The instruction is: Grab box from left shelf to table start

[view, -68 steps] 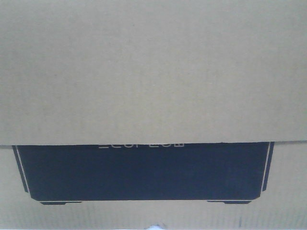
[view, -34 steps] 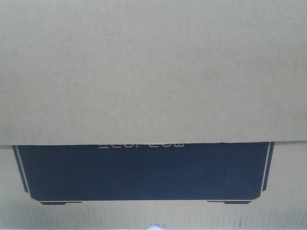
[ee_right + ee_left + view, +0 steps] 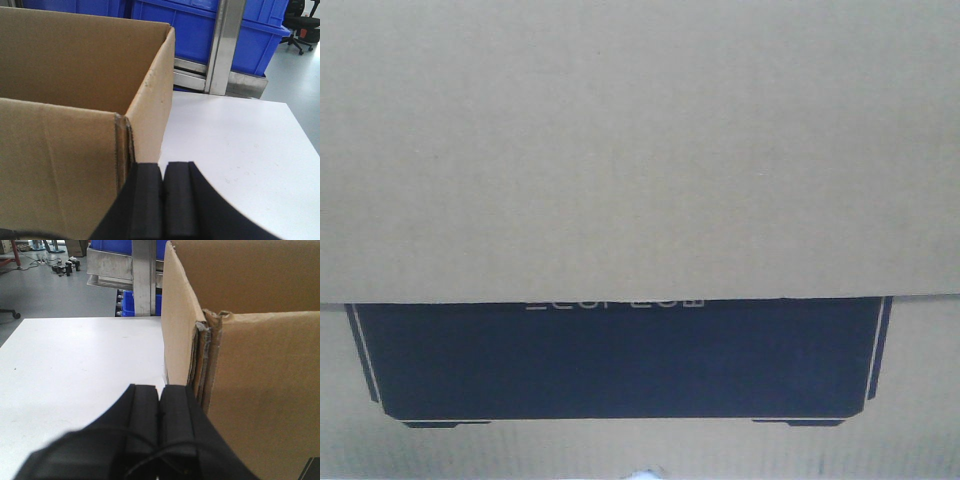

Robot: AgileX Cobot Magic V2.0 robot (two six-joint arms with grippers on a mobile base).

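Cardboard box (image 3: 250, 365) sits on the white desk (image 3: 75, 365) between my arms — left jaws (image 3: 160, 410) and right jaws (image 3: 163, 195) both pressed together, flanking its two near corners, equally close.

White counter (image 3: 75, 370) is carrying the open brown cardboard box (image 3: 260, 390), which is sitting flat on it. Counter surface is showing bare on both sides of the box. Metal shelf rail (image 3: 220, 80) is sitting just past its far edge.
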